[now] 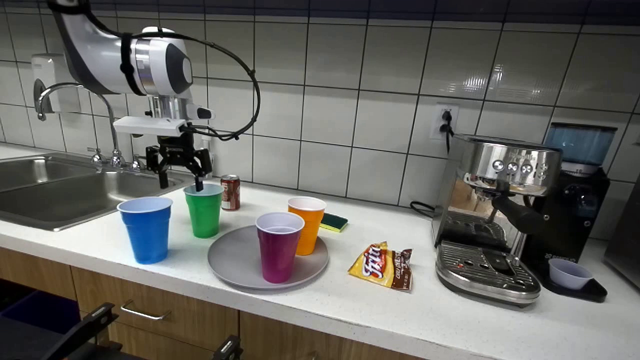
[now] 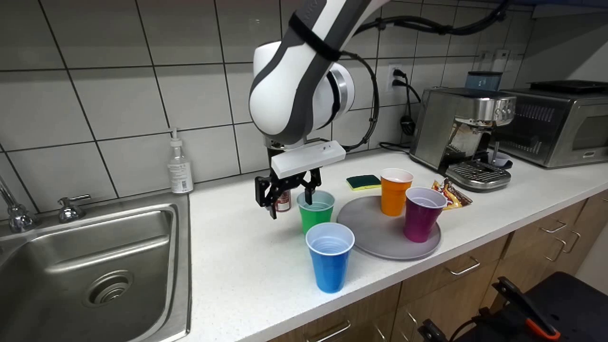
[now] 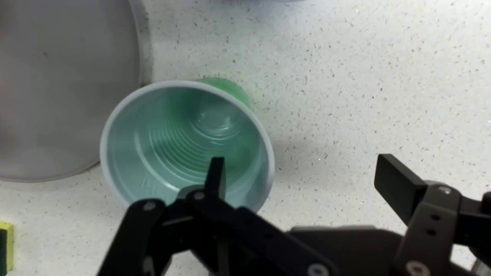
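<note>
Currently, tool [image 1: 181, 187]: spread wide — one finger [image 3: 213, 180] at the mouth of the green cup [image 1: 204, 219], the other outside it.
Green cup: upright on the bench [image 1: 390, 225] under that finger — whether the tip dips in, unclear.
Blue cup [image 1: 146, 235]: near the tool, toward the bench's front edge.
Plate [image 1: 234, 257]: past the green cup from the tool.

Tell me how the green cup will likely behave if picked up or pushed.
The green cup looks empty in the wrist view, so it is probably light. Its ridged wall looks like thin plastic, so it may flex when squeezed. Its base is narrower than its mouth, so a high push could tip it.
</note>
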Motion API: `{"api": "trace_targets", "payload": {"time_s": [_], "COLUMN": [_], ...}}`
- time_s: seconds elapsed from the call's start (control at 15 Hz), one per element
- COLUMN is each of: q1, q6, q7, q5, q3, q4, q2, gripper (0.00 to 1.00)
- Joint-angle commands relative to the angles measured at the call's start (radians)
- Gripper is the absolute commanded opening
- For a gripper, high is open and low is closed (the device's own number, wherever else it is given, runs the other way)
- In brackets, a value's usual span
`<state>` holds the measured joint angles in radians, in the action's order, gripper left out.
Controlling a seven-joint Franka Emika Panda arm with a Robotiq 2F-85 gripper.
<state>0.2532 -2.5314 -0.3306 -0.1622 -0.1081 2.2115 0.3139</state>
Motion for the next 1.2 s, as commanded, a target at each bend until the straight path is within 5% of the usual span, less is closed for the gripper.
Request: {"api": "trace_targets", "payload": {"time_s": [0.0, 0.13, 0.73, 1.13], "q1": [0.025, 0.028, 0.028, 0.020], "q6": [0.007, 0.006, 0.006, 0.005], "q7": [-0.040, -0.038, -0.033, -0.030], "q5": [-0.024, -0.021, -0.021, -0.018], "q3": [0.025, 0.030, 0.043, 0.052], "q4": [-0.041, -0.047, -0.038, -0.008], "q2": [0.029, 0.032, 0.020, -0.015], "gripper": [0.75, 0.70, 0.01, 0.01]}}
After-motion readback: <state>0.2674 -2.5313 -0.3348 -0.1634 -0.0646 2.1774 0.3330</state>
